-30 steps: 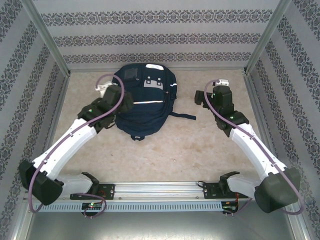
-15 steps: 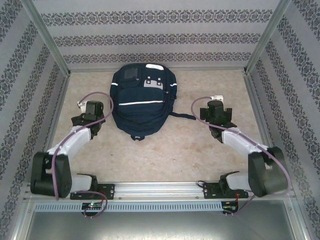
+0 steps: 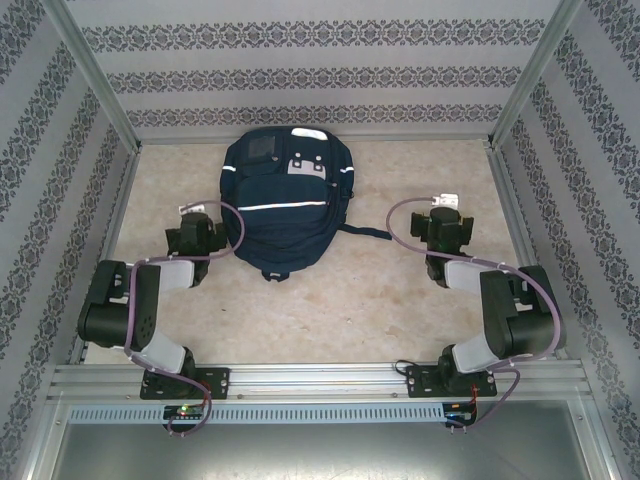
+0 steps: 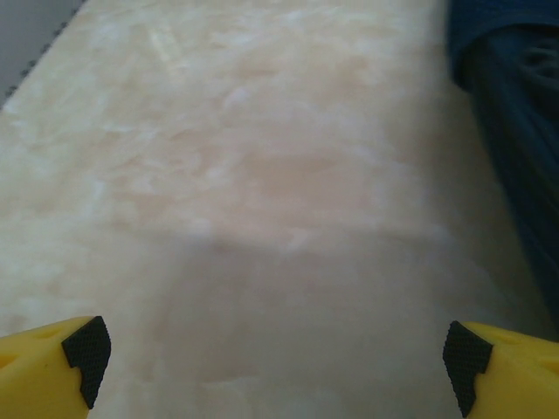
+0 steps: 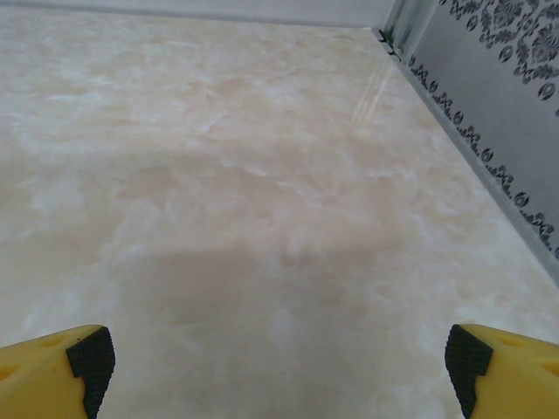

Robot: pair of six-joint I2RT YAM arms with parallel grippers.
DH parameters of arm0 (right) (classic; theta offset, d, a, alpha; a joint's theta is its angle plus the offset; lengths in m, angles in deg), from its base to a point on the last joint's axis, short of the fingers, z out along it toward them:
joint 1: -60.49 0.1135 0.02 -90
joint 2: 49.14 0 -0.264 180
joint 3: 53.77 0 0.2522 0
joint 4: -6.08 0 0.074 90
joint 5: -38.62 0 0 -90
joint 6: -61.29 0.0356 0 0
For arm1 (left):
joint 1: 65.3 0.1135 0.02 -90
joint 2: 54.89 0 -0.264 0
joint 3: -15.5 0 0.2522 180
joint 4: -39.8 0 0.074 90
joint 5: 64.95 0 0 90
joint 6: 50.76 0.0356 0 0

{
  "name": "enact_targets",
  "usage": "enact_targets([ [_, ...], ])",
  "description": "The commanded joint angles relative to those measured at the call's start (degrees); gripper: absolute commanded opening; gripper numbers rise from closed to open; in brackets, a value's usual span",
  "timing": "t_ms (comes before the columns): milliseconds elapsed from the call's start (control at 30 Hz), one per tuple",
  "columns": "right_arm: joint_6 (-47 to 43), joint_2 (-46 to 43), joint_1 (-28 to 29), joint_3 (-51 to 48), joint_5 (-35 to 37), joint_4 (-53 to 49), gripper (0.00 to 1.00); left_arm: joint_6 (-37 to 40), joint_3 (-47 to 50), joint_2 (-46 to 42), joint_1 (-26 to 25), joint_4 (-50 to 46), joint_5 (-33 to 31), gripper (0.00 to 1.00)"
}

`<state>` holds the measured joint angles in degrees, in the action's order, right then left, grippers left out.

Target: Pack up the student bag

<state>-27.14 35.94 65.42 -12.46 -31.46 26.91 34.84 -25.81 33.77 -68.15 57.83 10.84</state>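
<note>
Nearest the camera, short of the student bag [image 3: 280, 215], both arms are folded back toward their bases. The left gripper [image 4: 275, 360] hovers over bare table [image 3: 380, 290] with its yellow fingers spread wide and nothing between them. The right gripper [image 5: 278, 362] is likewise released and empty.

In the overhead view the left gripper sits just beside the bag's left flank. Its wrist view catches navy fabric along the right edge, so the bag lies to that gripper's right and slightly ahead. The right gripper stands well apart off the bag's right side, with a dark strap [image 3: 365, 232] trailing out toward it. The left arm is judged the nearer.

The bag lies flat, its long axis running from near to far, top end toward the far wall. Grey-white patches [image 3: 305, 165] sit near that top end; any writing on them is too small to read.
</note>
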Motion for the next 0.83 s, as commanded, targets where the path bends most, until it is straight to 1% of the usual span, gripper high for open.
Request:
enact_targets([
  [0,1.1,-1.42,-1.23,-2.7,-5.83,7.95,0.98,3.73,4.24,0.56,1.09,16.56,8.47,0.99],
  [33,0.91,-1.38,-1.31,-3.46,-6.97,10.14,0.98,4.29,5.53,2.06,1.09,21.63,8.59,0.99],
  [67,0.83,-0.87,-1.76,-4.36,-9.31,11.75,0.98,3.89,4.66,0.7,1.09,17.49,8.73,0.99],
  [100,0.56,1.63,-2.36,-6.19,-10.99,17.61,0.98,3.84,4.32,0.84,1.25,16.72,9.22,0.99],
  [133,0.62,3.53,-2.34,-7.35,-10.88,24.12,0.98,3.95,4.99,1.57,1.27,19.56,9.03,0.99],
  [167,0.6,2.46,-2.29,-6.9,-10.83,21.66,0.98,3.76,4.41,0.59,1.26,16.69,9.22,0.99],
  [200,0.3,0.89,-2.27,-5.86,-11.35,16.67,0.98,3.81,4.41,0.95,1.44,17.19,9.4,0.99],
  [233,0.24,1.28,-2.25,-6.01,-11.55,17.22,0.98,3.85,4.59,1.03,1.45,17.79,9.3,0.99],
  [267,0.33,2.13,-2.31,-6.5,-11.29,19.84,0.98,3.76,4.25,0.61,1.45,16.24,9.45,0.99],
  [300,0.31,2.05,-2.21,-6.59,-11.2,20.02,0.98,3.88,4.62,0.98,1.45,17.9,9.32,0.99],
  [367,0.19,1.04,-2.18,-6.1,-11.35,17.34,0.98,3.79,4.42,0.84,1.54,17.02,9.65,0.99],
  [433,0.26,1.67,-2.2,-6.32,-11.36,18.83,0.98,3.79,4.35,0.79,1.53,16.87,9.68,0.99],
  [800,0.43,1.35,-2.54,-6.11,-11.89,17.96,0.98,3.7,4.26,0.8,1.98,16.69,10.7,0.99],
])
